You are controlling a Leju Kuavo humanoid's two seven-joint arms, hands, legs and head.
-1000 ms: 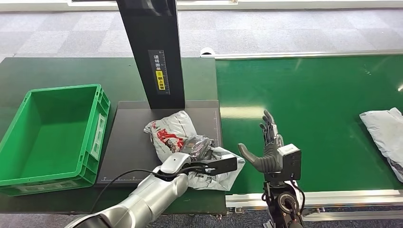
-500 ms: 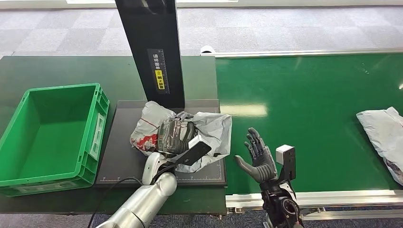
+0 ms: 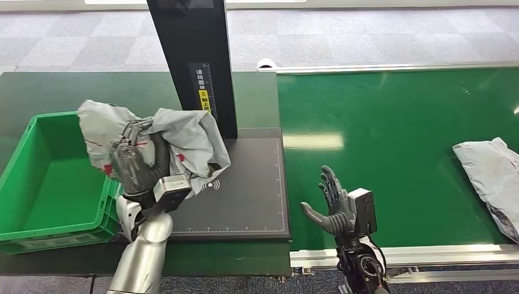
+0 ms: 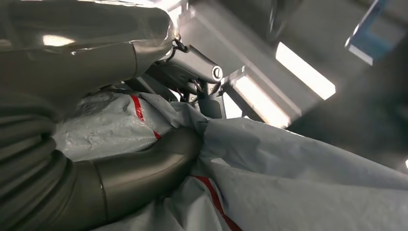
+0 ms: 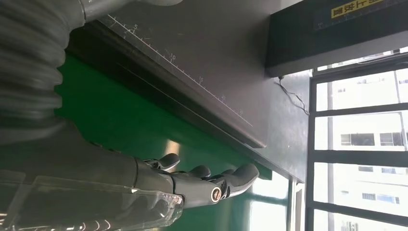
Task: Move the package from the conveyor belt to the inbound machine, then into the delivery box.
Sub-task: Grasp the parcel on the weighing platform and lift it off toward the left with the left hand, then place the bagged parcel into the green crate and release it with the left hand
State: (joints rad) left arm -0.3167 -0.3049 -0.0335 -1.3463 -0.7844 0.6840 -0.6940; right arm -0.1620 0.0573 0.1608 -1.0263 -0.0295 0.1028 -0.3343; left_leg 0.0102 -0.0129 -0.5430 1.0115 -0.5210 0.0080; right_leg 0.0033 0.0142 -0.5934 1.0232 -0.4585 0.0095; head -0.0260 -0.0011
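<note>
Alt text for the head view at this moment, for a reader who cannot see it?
The robot's left hand holds a crumpled grey package in the air above the right edge of a green delivery box, beside the black inbound machine. Its right hand hovers open over the green conveyor belt, where another grey package lies.

The black upright column of the inbound machine carried a vertical label at about 11 o'clock in the head view: white Chinese characters beside a ruler scale, reading 请将面单, and below them a yellow strip with dark characters reading 朝上放. In the right wrist view part of that yellow strip appeared at 1 o'clock. The dark scan plate bore a ruled edge with the numbers 5, 10 and 15 readable. A white wireless-signal symbol was printed on the plate.
</note>
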